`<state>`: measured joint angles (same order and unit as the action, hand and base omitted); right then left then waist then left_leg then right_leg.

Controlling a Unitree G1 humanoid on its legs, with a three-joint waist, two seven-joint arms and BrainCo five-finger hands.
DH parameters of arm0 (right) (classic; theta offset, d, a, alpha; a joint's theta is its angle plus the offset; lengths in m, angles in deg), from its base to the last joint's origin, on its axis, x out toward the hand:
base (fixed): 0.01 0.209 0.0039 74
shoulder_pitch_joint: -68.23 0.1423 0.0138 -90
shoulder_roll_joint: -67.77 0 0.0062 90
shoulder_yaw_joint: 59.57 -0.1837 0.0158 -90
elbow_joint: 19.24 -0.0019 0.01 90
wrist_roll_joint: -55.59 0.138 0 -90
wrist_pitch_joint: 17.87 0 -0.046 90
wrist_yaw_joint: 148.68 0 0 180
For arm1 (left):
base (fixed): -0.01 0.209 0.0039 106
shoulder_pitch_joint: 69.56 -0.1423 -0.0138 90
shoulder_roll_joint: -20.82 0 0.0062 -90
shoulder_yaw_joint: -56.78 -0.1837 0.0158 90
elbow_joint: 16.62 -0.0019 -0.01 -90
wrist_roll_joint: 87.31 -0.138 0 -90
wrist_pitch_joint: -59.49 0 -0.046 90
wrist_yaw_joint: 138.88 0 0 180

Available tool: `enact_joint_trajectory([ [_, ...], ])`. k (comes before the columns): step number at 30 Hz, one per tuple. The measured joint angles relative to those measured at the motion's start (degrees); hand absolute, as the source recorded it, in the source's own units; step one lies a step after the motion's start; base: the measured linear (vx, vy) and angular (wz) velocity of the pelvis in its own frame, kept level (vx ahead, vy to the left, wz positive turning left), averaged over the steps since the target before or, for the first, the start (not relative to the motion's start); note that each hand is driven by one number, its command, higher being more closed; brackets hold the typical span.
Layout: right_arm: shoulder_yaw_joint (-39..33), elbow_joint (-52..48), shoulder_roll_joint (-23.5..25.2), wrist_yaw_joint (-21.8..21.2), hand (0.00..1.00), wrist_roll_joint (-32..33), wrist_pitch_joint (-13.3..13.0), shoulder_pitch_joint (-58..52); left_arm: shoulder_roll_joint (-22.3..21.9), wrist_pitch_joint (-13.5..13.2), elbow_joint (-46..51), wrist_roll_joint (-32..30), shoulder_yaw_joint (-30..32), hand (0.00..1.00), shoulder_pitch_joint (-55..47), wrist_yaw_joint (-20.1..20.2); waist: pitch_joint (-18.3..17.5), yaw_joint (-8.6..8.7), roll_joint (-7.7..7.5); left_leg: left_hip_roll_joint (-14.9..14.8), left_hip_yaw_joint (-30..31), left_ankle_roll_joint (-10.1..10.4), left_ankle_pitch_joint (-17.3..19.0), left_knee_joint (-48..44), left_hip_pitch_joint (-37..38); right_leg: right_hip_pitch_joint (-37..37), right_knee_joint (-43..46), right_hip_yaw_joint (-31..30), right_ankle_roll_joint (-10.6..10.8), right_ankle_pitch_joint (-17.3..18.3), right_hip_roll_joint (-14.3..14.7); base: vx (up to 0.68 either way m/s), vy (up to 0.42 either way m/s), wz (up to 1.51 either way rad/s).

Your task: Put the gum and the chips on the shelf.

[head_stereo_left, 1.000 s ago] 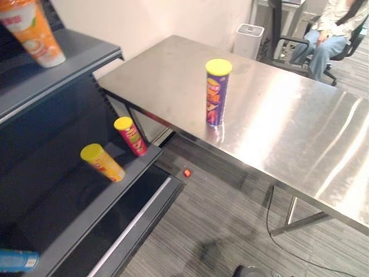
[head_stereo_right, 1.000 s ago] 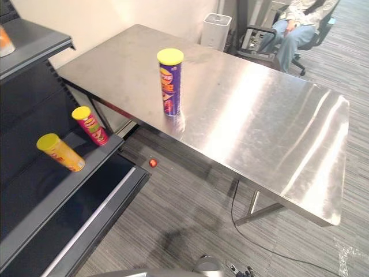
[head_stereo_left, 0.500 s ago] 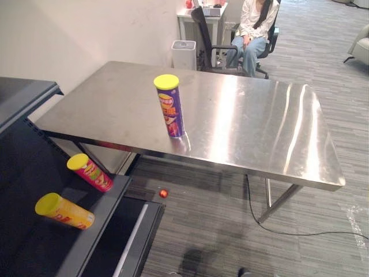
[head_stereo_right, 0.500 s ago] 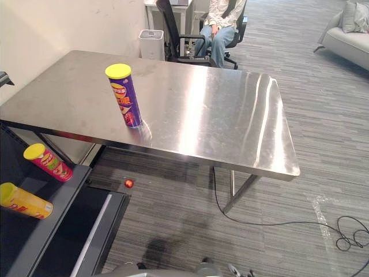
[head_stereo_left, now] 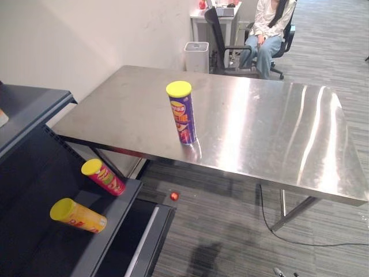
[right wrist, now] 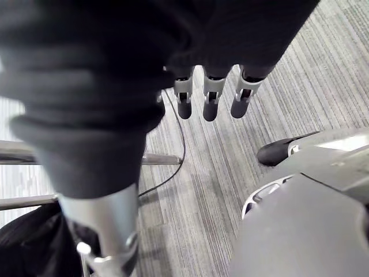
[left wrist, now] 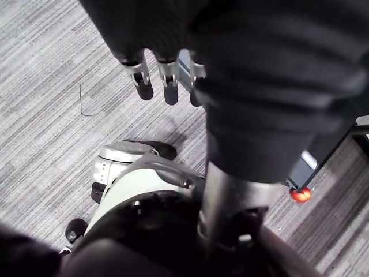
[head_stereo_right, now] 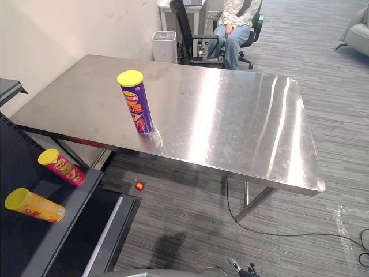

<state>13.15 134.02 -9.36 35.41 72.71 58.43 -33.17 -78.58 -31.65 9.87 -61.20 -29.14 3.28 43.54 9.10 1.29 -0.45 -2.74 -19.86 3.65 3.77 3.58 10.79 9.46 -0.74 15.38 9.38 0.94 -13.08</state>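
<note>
Fingers (left wrist: 170,86) of your left hand (left wrist: 141,78): straight, hanging slack over grey striped carpet, nothing between them. Fingers (right wrist: 210,104) of your right hand (right wrist: 242,95): same condition, straight and loose above the carpet, holding nothing. Thumbs are not readable in either wrist view.

Chips can (head_stereo_left: 183,112): purple body, yellow lid, standing upright on the steel table (head_stereo_left: 277,133), toward the table's near left part, apart from both hands. You can see its reflection on the tabletop at its base.

Shelf (head_stereo_left: 112,219): dark unit at your left, just beside the table's left end. Two cans stand on its lower board. Red can (head_stereo_left: 104,176), yellow lid, stands upright near the board's front corner. Yellow can (head_stereo_left: 78,214) stands upright, close to the red one and deeper into the unit.

Floor: small red round object (head_stereo_left: 174,196) on the carpet below the table's near edge, beside the shelf base. You cannot tell from here what it is.

Background: white bin (head_stereo_left: 196,56) past the table's far edge; person (head_stereo_left: 268,23) seated on an office chair beyond it.
</note>
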Motion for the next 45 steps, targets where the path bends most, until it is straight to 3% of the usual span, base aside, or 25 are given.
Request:
enact_joint_trajectory([
  [4, -0.6, 0.7, 0.7, 0.3, 0.0, 7.4, 3.7, 0.1, 0.2, -0.2, -0.3, 0.0, -0.3, 0.0, 0.0, 0.2, -0.1, -0.06, -0.31, 0.3, -0.8, 0.0, -1.2, 1.9, 0.5, -0.8, -0.1, -0.2, -0.1, 0.0, 0.1, -0.05, -0.022, -0.11],
  [9, -6.3, 0.7, 1.6, 6.8, 0.0, 15.0, 5.1, -0.2, -0.1, -0.1, -0.5, -0.1, 2.4, 0.0, 0.0, 0.9, -0.2, -0.23, -0.42, 0.0, -3.2, 0.1, -1.4, 2.3, 1.5, -1.3, -0.2, -2.0, -0.2, 0.1, 0.4, -0.09, -0.027, -0.25],
  [14, -26.4, -0.9, -1.6, 14.3, 0.0, 24.9, 5.0, 0.1, -0.9, 0.6, 0.0, -2.7, 8.0, 0.0, 0.0, 2.6, -0.8, -0.61, -1.2, -0.1, -4.5, 0.2, -1.3, 2.4, 1.7, -1.6, -0.2, -3.2, -0.7, 0.4, 0.4, -0.06, -0.002, -0.12],
  [17, -34.5, -5.4, -5.6, 15.6, 0.0, 26.8, 4.7, 0.1, -1.2, 1.3, 0.7, -4.5, 10.0, 0.0, -0.7, 2.9, -1.9, -0.77, -1.6, -0.1, -5.0, 0.3, -1.0, 2.4, 1.4, -2.3, -0.1, -3.5, -0.7, 0.4, 0.3, -0.02, 0.005, -0.12],
  [20, -39.4, -12.5, -12.3, 17.3, 0.0, 26.9, 3.3, 1.1, -1.5, 1.7, 2.0, -4.9, 10.9, 0.0, -1.5, 2.9, -2.5, -0.76, -1.97, -0.1, -5.6, 0.4, -0.7, 2.4, 1.4, -2.4, -0.2, -3.7, -0.7, 0.4, 0.1, 0.02, 0.004, -0.07],
  [24, -41.9, -18.9, -18.2, 18.0, 0.0, 28.0, -1.3, 6.7, -1.2, 1.7, 2.0, -4.9, 10.2, 0.0, -2.2, 2.8, -4.2, -0.8, -2.19, 0.1, -6.1, 0.5, -0.5, 2.4, 1.2, -3.3, -0.1, -4.4, -0.8, 0.5, 0.3, 0.05, -0.006, -0.09],
  [29, -36.0, -26.7, -21.5, 18.1, 0.0, 25.2, -4.0, 13.9, 0.3, 1.8, 2.2, -4.7, 5.9, 0.0, -2.2, 2.4, -4.3, -0.79, -1.95, -0.1, -5.9, 0.7, -0.4, 2.3, 1.0, -3.5, -0.1, -4.4, -0.7, 0.4, 0.7, 0.02, -0.019, 0.01],
  [34, -22.1, -40.7, -24.1, 13.4, 0.0, 16.6, -4.0, 17.6, 0.6, 3.7, 3.4, -4.8, 4.0, 0.0, -2.8, 1.2, -5.0, -0.71, -1.28, -0.1, -5.4, 0.7, -0.4, 2.0, 0.2, -4.4, 0.0, -4.5, -0.6, 0.4, 0.9, 0.02, -0.03, 0.0],
  [36, -16.8, -47.4, -24.1, 9.5, 0.0, 11.5, -3.4, 18.1, 0.9, 3.9, 4.4, -5.0, 2.9, 0.0, -3.3, 0.8, -5.0, -0.65, -1.27, -0.2, -4.7, 0.7, -0.4, 2.0, -0.2, -4.4, 0.0, -4.1, -0.7, 0.4, 1.0, 0.0, -0.048, 0.09],
  [40, -9.0, -54.1, -24.1, -3.6, 0.0, 5.2, -1.5, 18.1, 0.8, 3.4, 4.5, -6.6, 2.3, 0.0, -3.5, 0.5, -5.0, -0.9, -1.3, -0.2, -4.0, 0.6, -0.4, 2.0, -0.5, -4.4, 0.0, -3.3, -0.7, 0.3, 0.9, 0.0, -0.037, 0.08],
  [45, -0.3, -56.0, -25.8, -13.6, 0.0, 2.9, 0.7, 19.9, 0.7, 2.1, 4.8, -7.1, 1.8, 0.0, -4.0, 0.1, -5.0, -1.27, -1.44, -0.2, -2.8, 0.5, -0.6, 2.0, -0.9, -4.2, 0.0, -2.4, -0.7, 0.3, 0.8, -0.01, -0.042, 0.08],
])
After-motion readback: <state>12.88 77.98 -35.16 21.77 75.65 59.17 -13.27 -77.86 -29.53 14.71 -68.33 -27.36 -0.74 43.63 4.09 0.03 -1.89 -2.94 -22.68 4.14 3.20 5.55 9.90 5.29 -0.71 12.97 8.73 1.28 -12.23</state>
